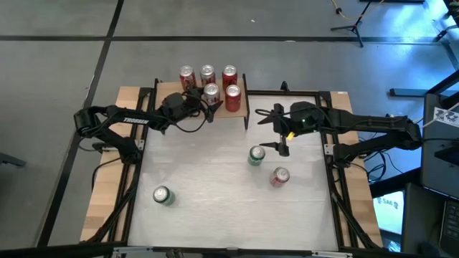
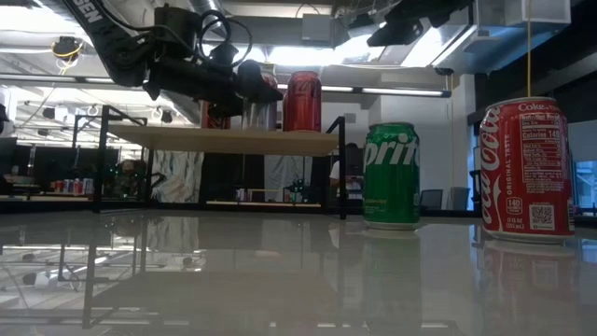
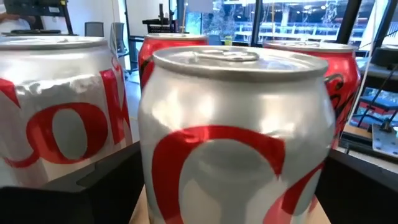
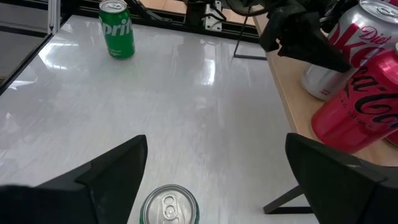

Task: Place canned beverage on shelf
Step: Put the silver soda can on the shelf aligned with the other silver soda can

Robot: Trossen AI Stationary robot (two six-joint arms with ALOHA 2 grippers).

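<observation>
Two fingers of my right gripper (image 4: 214, 180) spread wide, empty; upright green can (image 4: 169, 208) directly below.

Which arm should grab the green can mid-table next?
Right. The right gripper hangs open above that green can, fingers straddling it in its wrist view. The left gripper is busy at the shelf, around a silver can.

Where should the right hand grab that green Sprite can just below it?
Probably around the round side wall of the Sprite can, coming straight down: it stands upright with clear table around it, and the open right hand already hangs above its top.
</observation>
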